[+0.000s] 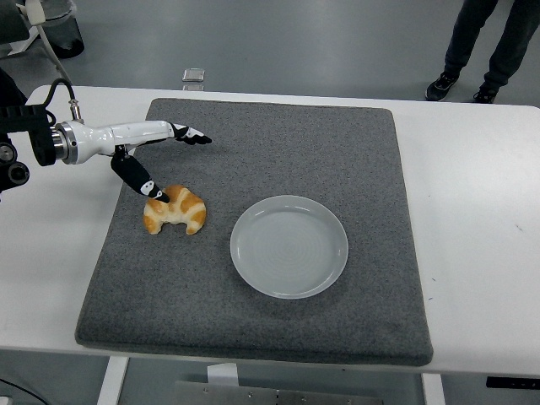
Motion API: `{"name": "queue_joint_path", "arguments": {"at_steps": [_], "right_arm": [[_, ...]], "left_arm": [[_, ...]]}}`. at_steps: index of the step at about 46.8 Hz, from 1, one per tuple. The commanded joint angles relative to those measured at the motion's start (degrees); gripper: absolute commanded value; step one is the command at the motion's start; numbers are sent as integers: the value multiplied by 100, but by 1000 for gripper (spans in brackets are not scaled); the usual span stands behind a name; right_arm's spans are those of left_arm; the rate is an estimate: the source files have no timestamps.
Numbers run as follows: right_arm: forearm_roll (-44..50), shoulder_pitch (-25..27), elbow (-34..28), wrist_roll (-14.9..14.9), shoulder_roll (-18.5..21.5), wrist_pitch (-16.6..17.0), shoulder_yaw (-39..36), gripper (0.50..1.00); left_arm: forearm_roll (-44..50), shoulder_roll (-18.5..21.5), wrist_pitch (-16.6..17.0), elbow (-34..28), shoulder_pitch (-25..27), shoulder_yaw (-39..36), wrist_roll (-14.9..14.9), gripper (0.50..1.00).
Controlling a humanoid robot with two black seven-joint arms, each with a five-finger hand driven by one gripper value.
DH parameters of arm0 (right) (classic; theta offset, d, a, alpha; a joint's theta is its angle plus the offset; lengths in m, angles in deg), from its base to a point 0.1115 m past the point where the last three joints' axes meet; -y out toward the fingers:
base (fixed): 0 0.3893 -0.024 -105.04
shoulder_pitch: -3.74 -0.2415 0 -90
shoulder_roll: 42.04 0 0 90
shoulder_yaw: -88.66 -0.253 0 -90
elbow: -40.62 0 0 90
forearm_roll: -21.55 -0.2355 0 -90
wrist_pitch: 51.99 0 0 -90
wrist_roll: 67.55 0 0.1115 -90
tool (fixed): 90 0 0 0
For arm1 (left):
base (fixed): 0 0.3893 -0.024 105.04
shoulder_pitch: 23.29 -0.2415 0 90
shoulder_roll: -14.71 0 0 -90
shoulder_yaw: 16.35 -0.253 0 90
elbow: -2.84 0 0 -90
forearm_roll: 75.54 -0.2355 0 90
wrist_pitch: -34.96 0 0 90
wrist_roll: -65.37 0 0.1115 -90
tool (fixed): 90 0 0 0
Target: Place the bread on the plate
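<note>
A golden croissant (175, 211) lies on the grey mat (253, 304), left of centre. A white round plate (289, 245) sits on the mat to the right of the croissant, with nothing on it. My left hand (169, 160) reaches in from the left edge on a white and black forearm. Its fingers are spread: the upper fingers (192, 135) point right above the mat, and the thumb (145, 186) points down and hovers above the croissant's upper left edge. The hand holds nothing. My right arm is out of view.
The mat covers most of the white table (472, 211). A person's legs and dark shoes (464, 84) stand on the floor beyond the table's far right. A small clear object (194, 76) sits at the table's far edge.
</note>
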Motion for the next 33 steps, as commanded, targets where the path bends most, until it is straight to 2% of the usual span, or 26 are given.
{"name": "queue_joint_path", "arguments": {"at_steps": [1, 33], "right_arm": [[-1, 0, 0, 0, 0, 0, 0, 930], [-1, 0, 0, 0, 0, 0, 0, 930]], "left_arm": [[-286, 28, 0, -7, -8, -42, -1, 990], [-603, -235, 70, -113, -26, -288, -18, 988]]}}
